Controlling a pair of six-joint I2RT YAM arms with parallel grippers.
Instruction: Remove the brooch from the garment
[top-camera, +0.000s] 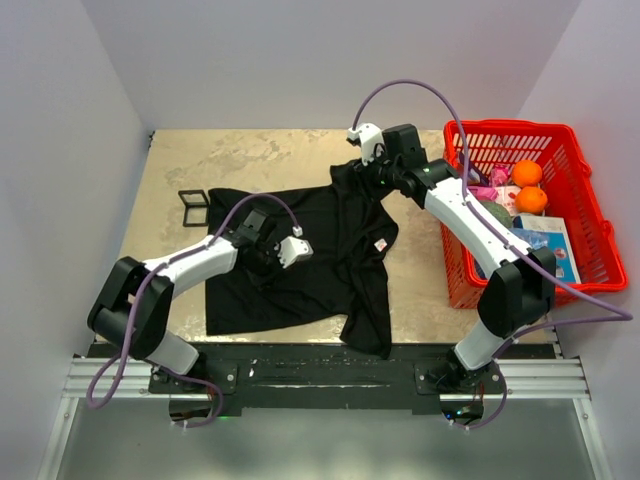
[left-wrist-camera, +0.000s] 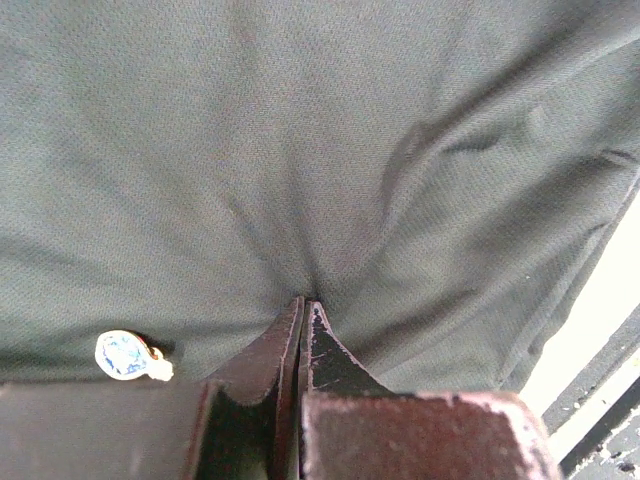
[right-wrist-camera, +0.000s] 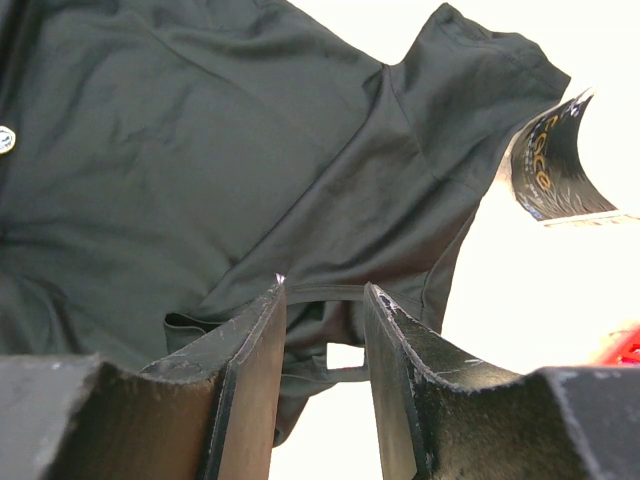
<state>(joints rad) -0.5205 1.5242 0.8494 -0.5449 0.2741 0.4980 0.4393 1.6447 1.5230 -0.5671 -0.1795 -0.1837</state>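
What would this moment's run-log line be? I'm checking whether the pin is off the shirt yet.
left gripper: shut, pinching shirt | pin: on cloth, beside fingers | right gripper: part open, empty above shirt

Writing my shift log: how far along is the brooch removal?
Done: nothing yet; the brooch sits on the garment. In hand: left fingers shut, pinching cloth beside it; right fingers stand part open, empty, above the garment. Remaining: grip the brooch and pull it free.
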